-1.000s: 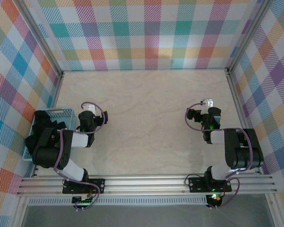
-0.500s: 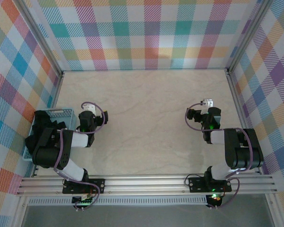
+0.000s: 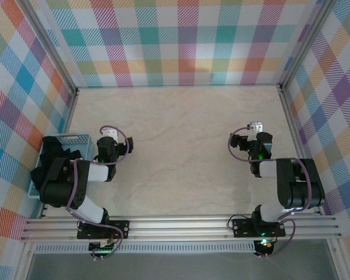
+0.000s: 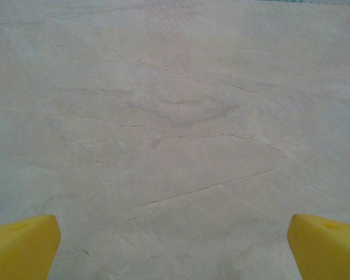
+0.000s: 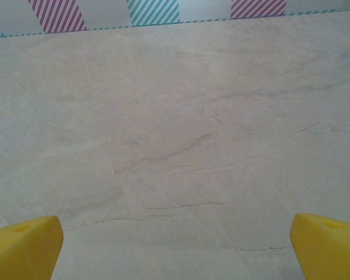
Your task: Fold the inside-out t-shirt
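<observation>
Lying in a blue basket (image 3: 76, 139) beside the wide-open left claw (image 3: 108, 133), the inside-out t-shirt (image 3: 51, 153); right claw (image 3: 255, 127) wide, well apart.

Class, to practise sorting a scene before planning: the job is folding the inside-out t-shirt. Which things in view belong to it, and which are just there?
Job: inside-out t-shirt, a black heap in the blue basket; left gripper, open; right gripper, open.
Just there: blue basket; table; checked walls.
</observation>
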